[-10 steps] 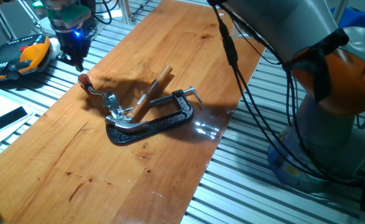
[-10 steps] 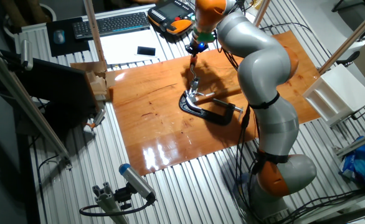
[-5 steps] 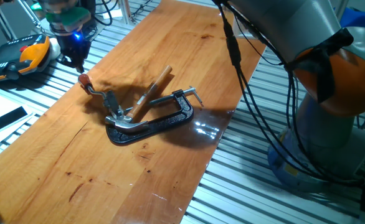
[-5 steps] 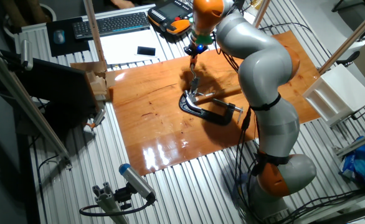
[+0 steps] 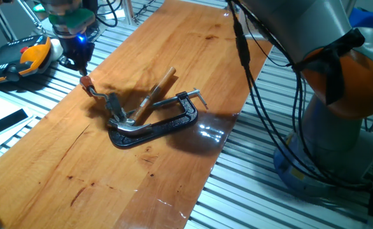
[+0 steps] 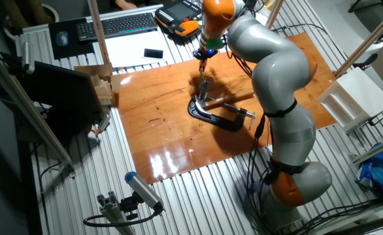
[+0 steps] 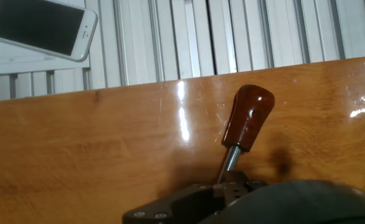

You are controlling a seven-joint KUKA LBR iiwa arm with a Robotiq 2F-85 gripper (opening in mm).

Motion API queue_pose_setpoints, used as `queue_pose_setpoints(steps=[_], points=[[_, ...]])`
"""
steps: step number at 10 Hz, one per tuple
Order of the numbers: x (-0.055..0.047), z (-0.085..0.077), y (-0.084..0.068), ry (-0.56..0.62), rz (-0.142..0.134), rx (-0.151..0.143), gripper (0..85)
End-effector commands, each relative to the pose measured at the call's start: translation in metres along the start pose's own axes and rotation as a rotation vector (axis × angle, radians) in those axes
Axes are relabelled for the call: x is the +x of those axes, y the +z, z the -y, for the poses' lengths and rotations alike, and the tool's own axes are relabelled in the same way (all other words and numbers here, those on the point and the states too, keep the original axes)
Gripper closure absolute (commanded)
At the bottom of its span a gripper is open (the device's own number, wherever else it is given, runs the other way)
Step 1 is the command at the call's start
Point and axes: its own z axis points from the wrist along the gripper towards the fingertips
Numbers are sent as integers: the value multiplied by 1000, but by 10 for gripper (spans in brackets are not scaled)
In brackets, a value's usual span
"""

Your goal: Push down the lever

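Right now the claw (image 5: pixel 78 62) hangs just above the lever (image 5: pixel 94 91), its dark tip apparently at or almost on the small reddish knob (image 5: pixel 85 81); its fingers are closed, and it seems to grip nothing. The lever sits near the table's (image 5: pixel 174 184) long edge on the side of the orange pendant (image 5: pixel 30 54), joined to a silvery fitting (image 5: pixel 116 109) beside a black C-clamp (image 5: pixel 154 124) with a brown wooden handle (image 5: pixel 154 92) lying across it. To press well, I judge the claw should bear squarely on top of the knob and follow the lever's arc downward, since a round knob could let the tip slide off sideways. One fixed view shows the knob, rod and fitting plainly; the other fixed view sets them small under the arm (image 6: pixel 270 65), but shows the whole table and the clamp's place near its middle. Only the hand view shows the knob (image 7: pixel 249 117) close, glossy on its thin rod, near the table's edge, with a phone (image 7: pixel 39 26) lying beyond on the slatted bench.
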Motion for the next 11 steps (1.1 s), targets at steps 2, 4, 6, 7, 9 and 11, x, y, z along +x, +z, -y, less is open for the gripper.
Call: queue_pose_setpoints(steps=[2, 4, 6, 7, 9, 11], points=[[0, 0, 0, -9, 15, -7, 850], [0, 0, 0, -8, -7, -11, 850], [0, 0, 0, -10, -63, -21, 850], [0, 0, 0, -13, -60, 1, 850], [0, 0, 0, -54, -77, -26, 850], [0, 0, 0, -106, -155, -53, 850]])
